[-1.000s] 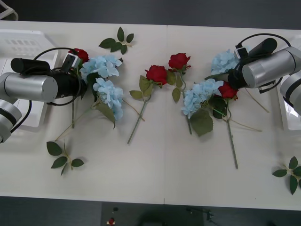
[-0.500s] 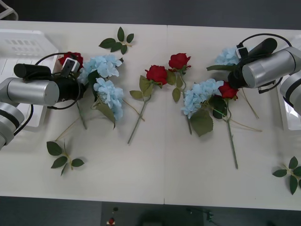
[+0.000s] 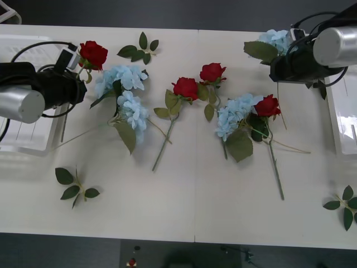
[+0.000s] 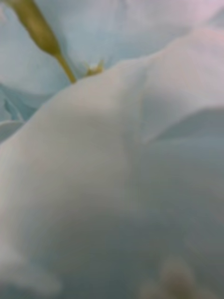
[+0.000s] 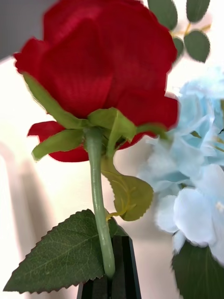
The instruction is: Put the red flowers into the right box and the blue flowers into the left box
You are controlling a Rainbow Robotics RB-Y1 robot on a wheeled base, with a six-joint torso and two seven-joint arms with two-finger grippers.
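My left gripper (image 3: 77, 77) is shut on the stem of a red flower (image 3: 93, 54), a rose held up beside the left box (image 3: 25, 53). The left wrist view shows its black fingers (image 5: 122, 273) pinching the green stem under the bloom (image 5: 105, 65). My right gripper (image 3: 277, 69) is at the far right, shut on a blue flower (image 3: 276, 38) lifted off the table near the right box (image 3: 341, 114). Pale blue petals (image 4: 112, 177) sit right against the right wrist camera. Three more red flowers (image 3: 186, 87) (image 3: 212, 72) (image 3: 268, 105) and three blue flowers (image 3: 120, 78) (image 3: 133, 110) (image 3: 234, 114) lie on the table.
Bloomless leaf sprigs lie at the back (image 3: 139, 49), front left (image 3: 74, 187) and front right (image 3: 346, 205). A seam runs down the middle of the white table (image 3: 195, 190). The near half of the table is open.
The left arm has drawn back to the left, lifting the rose off the table. The right arm has risen to the back right with the blue flower.
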